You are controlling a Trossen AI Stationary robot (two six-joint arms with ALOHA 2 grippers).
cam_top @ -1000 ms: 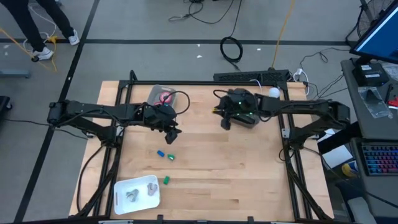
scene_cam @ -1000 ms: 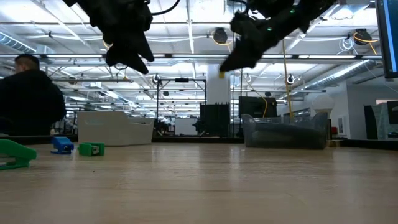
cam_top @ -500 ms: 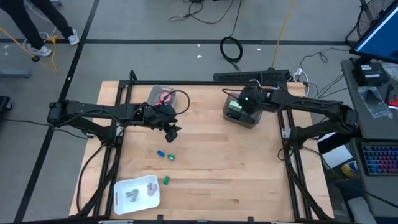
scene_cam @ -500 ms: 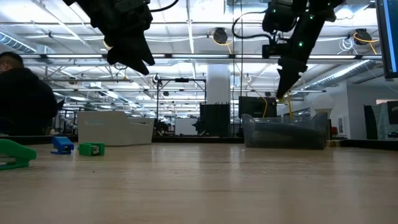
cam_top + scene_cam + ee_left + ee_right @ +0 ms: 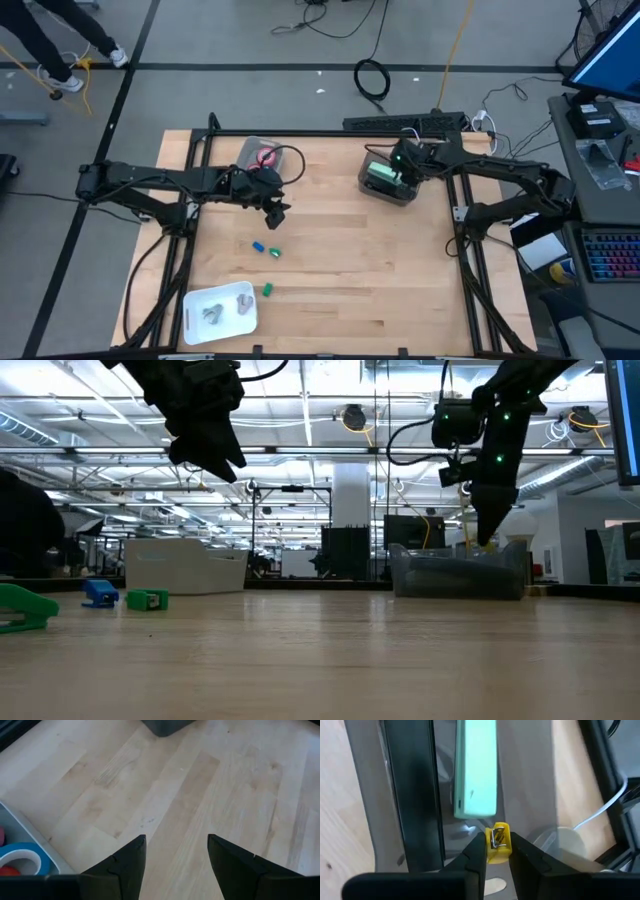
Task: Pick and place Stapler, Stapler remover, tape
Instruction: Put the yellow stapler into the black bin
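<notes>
My right gripper (image 5: 497,840) hangs over the grey bin (image 5: 388,190) at the table's far right, shut on a small yellow stapler remover (image 5: 498,843). A pale green stapler (image 5: 476,767) lies flat on the bin's floor, just beyond the fingertips. My left gripper (image 5: 176,840) hovers open and empty above bare wood, left of the table's middle (image 5: 279,213). Beside it a clear container (image 5: 262,155) holds a red roll of tape (image 5: 266,156) and a blue roll of tape (image 5: 20,862). My right gripper pinches the yellow stapler remover between its two fingertips, at the body beside the metal clip (image 5: 496,837). The fingers slant steeply down from above into the bin's opening. The remover is lifted clear, above the bin floor.
Small blue (image 5: 258,246) and green (image 5: 273,252) pieces lie on the wood near the left gripper, and another green one (image 5: 267,289) lies nearer the front. A white tray (image 5: 196,300) with metal items sits at the front left.
My right gripper has carried the yellow stapler remover toward the table's right edge and down, until it hangs over the grey bin. It has tipped from nearly level to steeply downward. It has stayed shut on the remover.
</notes>
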